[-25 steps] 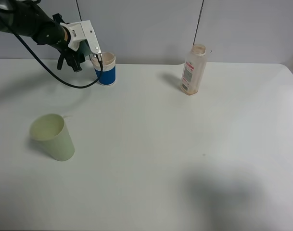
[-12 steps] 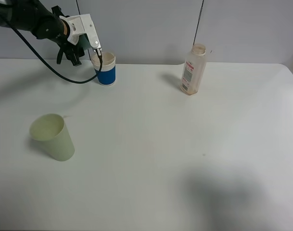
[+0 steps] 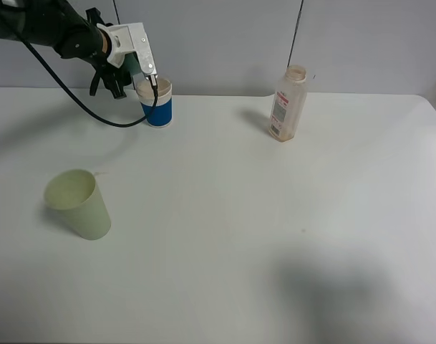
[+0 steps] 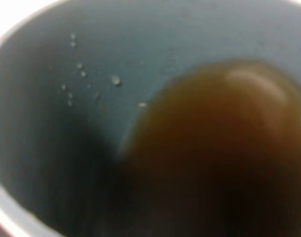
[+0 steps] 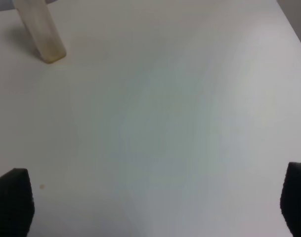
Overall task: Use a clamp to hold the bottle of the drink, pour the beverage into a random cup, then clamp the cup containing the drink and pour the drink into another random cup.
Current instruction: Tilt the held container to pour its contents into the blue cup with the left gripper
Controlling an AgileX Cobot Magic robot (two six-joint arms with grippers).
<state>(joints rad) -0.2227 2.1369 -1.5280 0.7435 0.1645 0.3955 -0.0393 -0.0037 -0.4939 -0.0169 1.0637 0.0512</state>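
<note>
Bare table (image 5: pixel 155 123) lies between and ahead of the right gripper's (image 5: pixel 152 210) wide-apart jaws, the bottle (image 5: pixel 41 34) well ahead to one side; the blue cup (image 3: pixel 159 105) stands just below the left gripper's (image 3: pixel 147 73) jaws, which clasp a teal tumbler (image 4: pixel 66 128).

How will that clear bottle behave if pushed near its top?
The bottle looks nearly empty, so probably light. Tall on a narrow base, it would likely tip rather than slide. Its neck seems uncapped, so dregs might spill.
</note>
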